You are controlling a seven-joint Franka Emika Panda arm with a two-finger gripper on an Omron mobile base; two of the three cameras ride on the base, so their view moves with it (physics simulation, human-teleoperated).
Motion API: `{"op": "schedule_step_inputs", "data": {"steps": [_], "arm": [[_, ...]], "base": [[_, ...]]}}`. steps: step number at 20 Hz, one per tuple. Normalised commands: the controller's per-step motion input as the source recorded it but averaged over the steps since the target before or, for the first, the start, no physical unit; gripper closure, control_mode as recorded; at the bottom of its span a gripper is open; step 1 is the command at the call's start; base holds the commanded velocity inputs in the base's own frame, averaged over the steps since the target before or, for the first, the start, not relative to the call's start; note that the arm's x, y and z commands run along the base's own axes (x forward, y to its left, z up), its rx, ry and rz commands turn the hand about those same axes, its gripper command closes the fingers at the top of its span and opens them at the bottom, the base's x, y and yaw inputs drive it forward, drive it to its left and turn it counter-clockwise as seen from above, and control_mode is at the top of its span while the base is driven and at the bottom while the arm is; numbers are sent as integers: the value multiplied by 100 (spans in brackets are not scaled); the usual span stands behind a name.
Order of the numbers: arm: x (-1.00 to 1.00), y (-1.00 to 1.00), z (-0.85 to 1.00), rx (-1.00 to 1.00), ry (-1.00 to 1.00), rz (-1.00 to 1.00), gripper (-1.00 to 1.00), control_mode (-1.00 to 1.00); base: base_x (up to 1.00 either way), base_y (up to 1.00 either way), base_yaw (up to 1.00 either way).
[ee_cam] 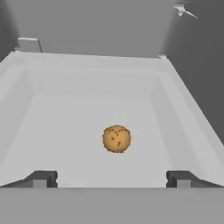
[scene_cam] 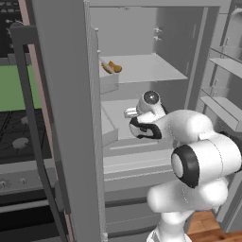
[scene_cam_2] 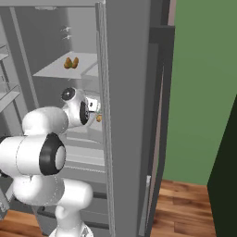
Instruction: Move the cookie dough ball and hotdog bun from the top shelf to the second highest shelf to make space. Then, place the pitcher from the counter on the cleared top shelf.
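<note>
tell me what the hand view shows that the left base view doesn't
Hand view: the ball lying loose on the second shelf, ahead of the open hand and touching neither finger tip.
Left base view: the bun on the top shelf, the white arm reaching into the fridge, and a stove to the left.
Both: the second shelf and the fridge's grey back wall.
</note>
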Motion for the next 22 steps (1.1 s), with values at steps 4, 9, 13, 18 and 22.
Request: {"op": "schedule_step_inputs", "data": {"steps": [4,9,13,18,22], "arm": [[-52,23,98,0,-15,4,-100,-100],[-43,24,99,1,-15,4,-100,-100],[-20,14,93,2,-10,3,-100,-100],[-2,9,77,0,-3,3,-100,-100],[0,16,58,2,0,4,-100,-100]], "base": [[0,0,0],[0,0,0],[0,0,0],[0,0,0],[0,0,0]]}}
